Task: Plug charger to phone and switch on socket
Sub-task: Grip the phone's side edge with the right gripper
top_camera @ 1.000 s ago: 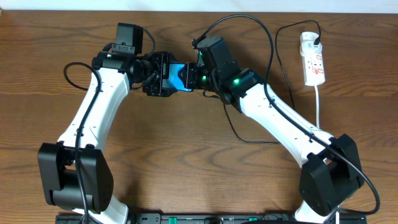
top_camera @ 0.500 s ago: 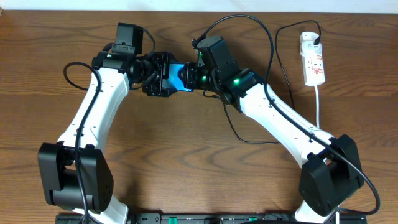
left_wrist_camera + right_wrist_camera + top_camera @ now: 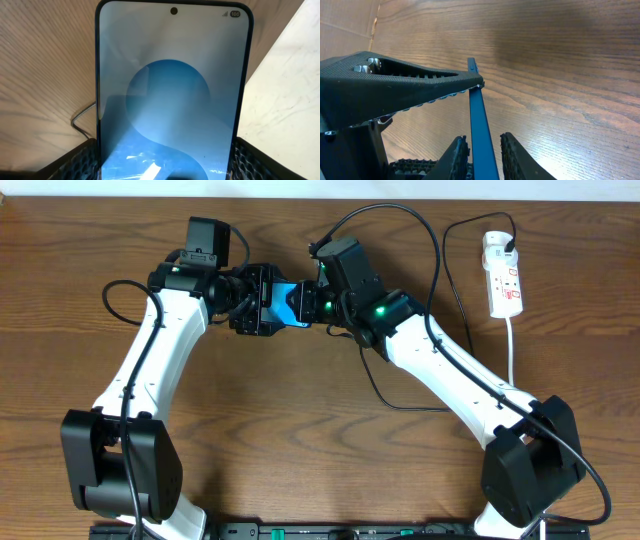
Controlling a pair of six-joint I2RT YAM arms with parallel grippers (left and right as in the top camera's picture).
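Nothing has shifted since a second ago. Two arms meet at the rear middle. The left jaws stand wide, clamped across the one phone (image 3: 286,301). The right jaws sit narrow astride its thin edge; whether they grip it I cannot tell. One black charger (image 3: 438,265) loops to the right, and one white socket (image 3: 503,275) lies far right. The tabletop (image 3: 300,470) is brown wood, with a pale strip (image 3: 560,186) behind.

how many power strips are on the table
1: the narrow white power strip with red switches lies at the far right corner of the brown wooden table. Another could be hidden from view.
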